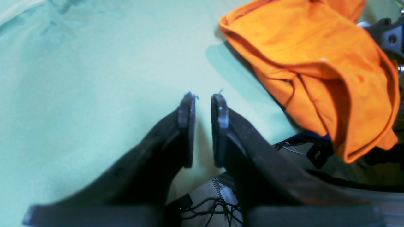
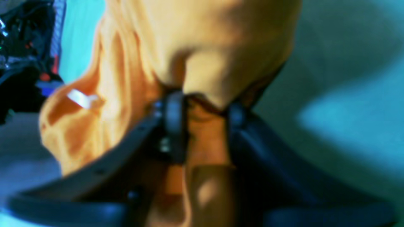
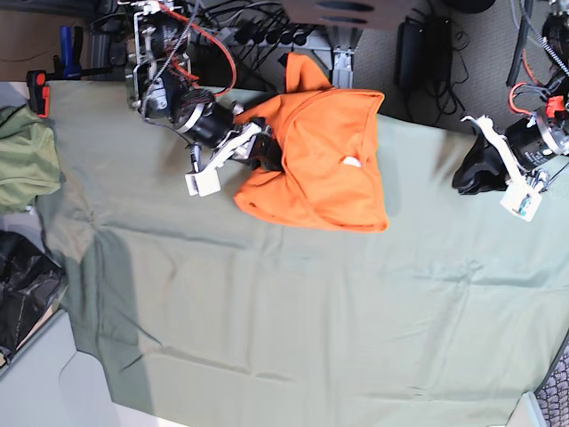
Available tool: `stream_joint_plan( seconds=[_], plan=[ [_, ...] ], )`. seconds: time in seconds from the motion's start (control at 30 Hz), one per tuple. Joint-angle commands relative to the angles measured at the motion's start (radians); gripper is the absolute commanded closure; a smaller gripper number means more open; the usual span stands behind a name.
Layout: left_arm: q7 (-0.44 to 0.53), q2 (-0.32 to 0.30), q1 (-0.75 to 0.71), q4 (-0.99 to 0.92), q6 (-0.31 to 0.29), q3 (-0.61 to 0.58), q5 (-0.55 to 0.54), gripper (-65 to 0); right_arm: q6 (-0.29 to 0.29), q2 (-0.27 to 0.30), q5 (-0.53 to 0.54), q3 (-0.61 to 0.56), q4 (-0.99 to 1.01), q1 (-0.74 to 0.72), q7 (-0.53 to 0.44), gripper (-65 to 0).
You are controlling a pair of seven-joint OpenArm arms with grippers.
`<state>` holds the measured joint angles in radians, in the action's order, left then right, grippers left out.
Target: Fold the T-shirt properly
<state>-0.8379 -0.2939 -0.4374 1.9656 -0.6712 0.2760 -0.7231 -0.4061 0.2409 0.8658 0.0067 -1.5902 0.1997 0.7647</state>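
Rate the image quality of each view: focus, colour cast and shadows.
Right wrist view: heavily blurred, blue-tinted, T-shirt washed pale around the right gripper. Left wrist view: sharper beyond the soft-edged left gripper, the shirt casting a shadow on the sage-green cloth. Base view: crisp, evenly lit, with a darker band across the cloth's left part.

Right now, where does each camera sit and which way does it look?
Left wrist: on the left arm, looking along the left gripper at the green cloth; the shirt is off to the right. The jaws are slightly apart, with nothing between them.
Right wrist: on the right arm, close up; the right gripper is closing on the shirt.
Base: overhead, looking down at the cloth, with both arms in view.
Shared: all three show the shirt and the cloth.
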Motion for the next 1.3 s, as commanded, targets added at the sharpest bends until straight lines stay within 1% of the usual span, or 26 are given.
stream_joint_plan(
  seconds=[0.0,0.07,0.1,0.3,0.4,0.47,0.53,0.6,0.7,0.77,0.87,1.03,1.1,1.2,1.23,1.27],
  plan=[
    [0.018,-0.008,0.002,0.021,-0.027,0.005,-0.017,-12.8,-0.118,0.005,-0.002,-0.002,-0.012,0.000,0.011,-9.3],
    [0.018,-0.008,0.002,0.021,-0.027,0.005,-0.018,-12.8,-0.118,0.005,-0.019,-0.002,-0.012,0.000,-0.002,-2.4],
    [0.018,-0.008,0.002,0.021,-0.027,0.005,-0.018,-12.8,-0.118,0.005,-0.030,-0.002,-0.012,0.000,-0.006,0.0],
    [0.018,-0.009,0.002,0.021,-0.027,0.005,-0.021,-12.8,-0.118,0.006,-0.071,0.010,-0.012,-0.008,-0.024,0.0],
    [0.017,-0.009,0.002,0.021,-0.027,0.005,-0.021,-12.8,-0.118,0.006,-0.089,0.062,-0.012,-0.014,-0.054,0.0],
    [0.016,-0.009,0.002,0.021,-0.027,0.005,-0.022,-12.8,-0.118,0.013,-0.092,0.104,-0.012,-0.026,-0.052,0.0],
    [0.005,-0.009,0.002,0.021,-0.027,0.005,-0.036,-12.8,-0.118,0.025,-0.092,0.140,-0.012,-0.034,-0.053,0.0],
    [-0.016,-0.008,0.002,0.021,-0.027,0.005,-0.074,-12.8,-0.118,0.048,-0.092,0.161,-0.012,-0.041,-0.051,0.0],
    [-0.043,-0.008,0.002,0.021,-0.027,0.005,-0.131,-12.8,-0.118,0.082,-0.091,0.175,-0.012,-0.044,-0.051,0.0],
    [-0.044,-0.008,0.002,0.021,-0.027,0.005,-0.134,-12.8,-0.118,0.095,-0.091,0.175,-0.012,-0.043,-0.049,0.0],
    [-0.046,-0.008,0.001,0.021,-0.027,0.005,-0.140,-12.8,-0.118,0.093,-0.080,0.174,-0.012,-0.041,-0.042,0.0],
    [-0.073,-0.008,-0.028,0.021,-0.027,-0.002,-0.179,-12.7,-0.118,0.086,-0.063,0.172,-0.012,-0.041,-0.021,0.0],
    [-0.084,-0.009,-0.048,0.021,-0.027,-0.024,-0.182,-12.2,-0.118,0.079,-0.049,0.166,-0.012,-0.041,-0.007,0.0],
    [-0.087,-0.008,-0.068,0.021,-0.027,-0.101,-0.164,-10.7,-0.118,0.065,-0.047,0.151,-0.012,-0.041,-0.005,0.0],
    [-0.087,-0.008,-0.068,0.021,-0.027,-0.137,-0.143,-8.6,-0.118,0.059,-0.047,0.148,-0.012,-0.041,-0.006,-6.8],
    [-0.087,-0.008,-0.066,0.021,-0.027,-0.175,-0.114,-5.5,-0.118,0.052,-0.047,0.148,-0.012,-0.041,-0.006,-16.1]
  ],
)
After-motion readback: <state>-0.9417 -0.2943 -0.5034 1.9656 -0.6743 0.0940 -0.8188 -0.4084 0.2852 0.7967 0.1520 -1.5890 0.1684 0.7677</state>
